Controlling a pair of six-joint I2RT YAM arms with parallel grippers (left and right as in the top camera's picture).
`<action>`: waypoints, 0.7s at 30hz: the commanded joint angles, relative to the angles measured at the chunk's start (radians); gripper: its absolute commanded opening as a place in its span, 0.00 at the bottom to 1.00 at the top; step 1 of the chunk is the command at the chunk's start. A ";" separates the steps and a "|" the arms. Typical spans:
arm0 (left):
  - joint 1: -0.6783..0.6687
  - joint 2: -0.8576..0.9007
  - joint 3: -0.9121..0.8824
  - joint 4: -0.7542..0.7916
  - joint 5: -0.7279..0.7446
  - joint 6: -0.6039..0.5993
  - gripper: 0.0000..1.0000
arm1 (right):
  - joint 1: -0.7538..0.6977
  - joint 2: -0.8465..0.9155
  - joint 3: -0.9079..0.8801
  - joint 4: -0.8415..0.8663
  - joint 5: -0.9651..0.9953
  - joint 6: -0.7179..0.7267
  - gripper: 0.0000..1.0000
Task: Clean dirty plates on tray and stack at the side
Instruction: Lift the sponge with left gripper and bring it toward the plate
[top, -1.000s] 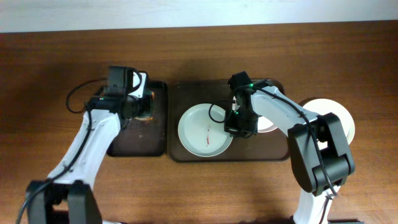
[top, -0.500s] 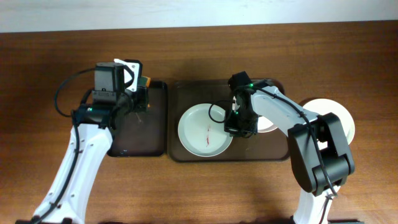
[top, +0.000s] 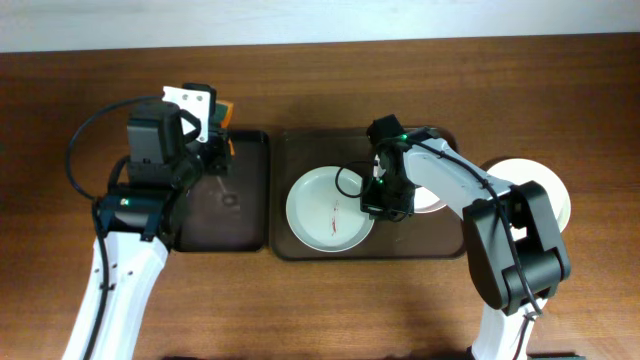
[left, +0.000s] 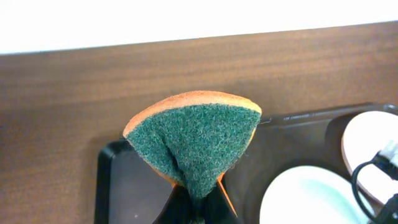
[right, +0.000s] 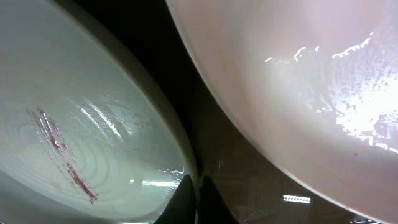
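A white plate with a red smear (top: 326, 210) lies at the left of the large brown tray (top: 300, 150). A second plate (top: 432, 198) lies to its right on the tray, partly hidden by my right arm. A third plate (top: 545, 190) sits off the tray at the right. My right gripper (top: 386, 206) is shut on the smeared plate's right rim (right: 186, 168), fingertips (right: 199, 194) pinching it; the second plate (right: 298, 74) lies beside. My left gripper (left: 199, 210) is shut on a folded green and orange sponge (left: 196, 137), held above the narrow tray's back edge (top: 222, 125).
A narrower dark tray (top: 240, 215) lies left of the large tray, under my left gripper; it also shows in the left wrist view (left: 121, 186). The large tray's rim (left: 311, 116) and the smeared plate (left: 298, 202) show there too. Bare wooden table surrounds both trays.
My left arm has lifted the sponge higher above the narrow tray. The right arm and the plates have not moved.
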 joint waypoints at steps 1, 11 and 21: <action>0.004 -0.047 0.016 0.031 0.004 0.021 0.00 | -0.003 -0.010 -0.004 0.002 0.006 -0.006 0.04; 0.004 -0.111 0.016 0.081 0.004 0.027 0.00 | -0.003 -0.010 -0.004 0.002 0.006 -0.006 0.04; 0.004 -0.123 0.016 0.097 0.004 0.027 0.00 | -0.003 -0.010 -0.004 0.003 0.006 -0.006 0.04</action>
